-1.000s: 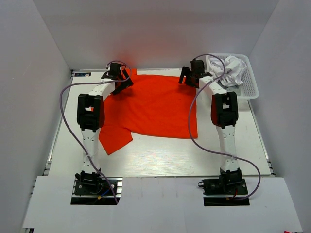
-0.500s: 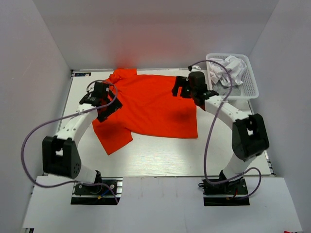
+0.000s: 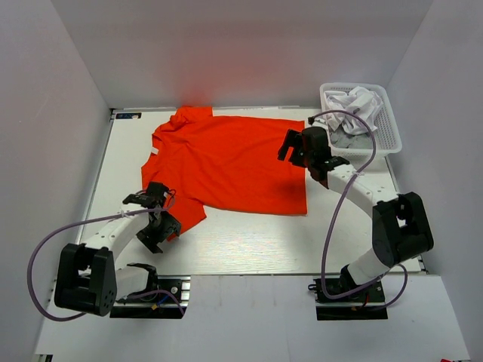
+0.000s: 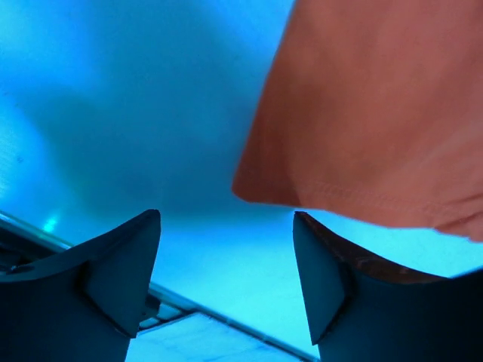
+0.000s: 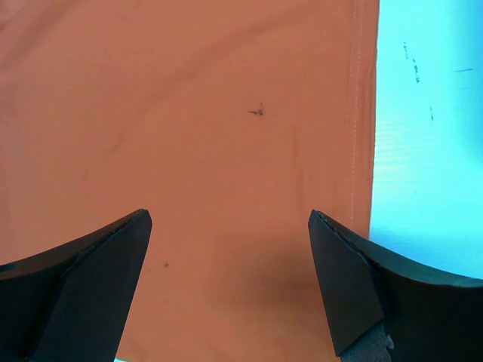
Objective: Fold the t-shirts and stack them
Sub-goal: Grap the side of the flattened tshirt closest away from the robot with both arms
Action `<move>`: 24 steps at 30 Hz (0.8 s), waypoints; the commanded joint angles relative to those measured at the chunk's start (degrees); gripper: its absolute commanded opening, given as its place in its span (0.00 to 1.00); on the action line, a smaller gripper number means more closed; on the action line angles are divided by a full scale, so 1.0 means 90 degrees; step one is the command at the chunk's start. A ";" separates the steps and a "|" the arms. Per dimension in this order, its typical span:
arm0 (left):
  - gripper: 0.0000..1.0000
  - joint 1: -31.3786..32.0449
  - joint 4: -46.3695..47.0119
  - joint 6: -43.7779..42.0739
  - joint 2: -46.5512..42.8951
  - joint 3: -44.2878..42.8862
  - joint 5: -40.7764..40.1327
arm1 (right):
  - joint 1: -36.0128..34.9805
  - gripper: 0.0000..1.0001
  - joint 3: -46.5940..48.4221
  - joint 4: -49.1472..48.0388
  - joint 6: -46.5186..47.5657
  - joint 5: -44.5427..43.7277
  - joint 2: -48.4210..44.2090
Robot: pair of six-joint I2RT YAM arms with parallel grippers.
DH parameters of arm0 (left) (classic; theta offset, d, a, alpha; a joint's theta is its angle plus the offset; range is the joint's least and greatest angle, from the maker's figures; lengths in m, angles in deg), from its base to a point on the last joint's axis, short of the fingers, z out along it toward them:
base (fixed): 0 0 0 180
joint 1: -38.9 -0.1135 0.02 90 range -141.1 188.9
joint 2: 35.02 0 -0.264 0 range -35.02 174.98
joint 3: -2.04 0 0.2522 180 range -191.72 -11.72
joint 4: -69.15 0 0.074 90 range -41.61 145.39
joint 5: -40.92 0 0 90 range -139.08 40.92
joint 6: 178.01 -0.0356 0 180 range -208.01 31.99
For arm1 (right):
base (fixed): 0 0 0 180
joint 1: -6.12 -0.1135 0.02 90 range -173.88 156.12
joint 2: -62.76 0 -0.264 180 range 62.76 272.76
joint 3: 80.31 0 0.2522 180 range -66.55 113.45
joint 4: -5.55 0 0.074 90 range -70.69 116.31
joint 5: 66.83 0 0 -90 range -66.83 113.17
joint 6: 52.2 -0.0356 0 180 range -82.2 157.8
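- Left gripper (image 4: pixel 226 226) — jaws spread wide, nothing between them. In the wrist view a stitched corner of the orange-red t-shirt (image 4: pixel 377 113) lies just ahead of the right-hand finger, on the table (image 4: pixel 113 113).
- Right gripper (image 5: pixel 228 226) — jaws spread as well and empty, above the shirt's cloth. The seamed edge runs down the right of the frame, beside bare table.
- In the top view the left gripper sits at lower left, by the shirt's lower-left flap; the right gripper is right of centre, over the shirt's right edge.
- The shirt lies spread flat across the middle of the table.
- At upper right, the basket (image 3: pixel 392 134) holds crumpled white and grey t-shirts (image 3: pixel 355 105).
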 commanded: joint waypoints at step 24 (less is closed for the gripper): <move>0.00 0.0027 0.0800 -0.0663 0.0424 -0.0148 0.0175 | -0.0191 0.90 -0.0893 0.3816 -0.0766 0.0018 -0.1264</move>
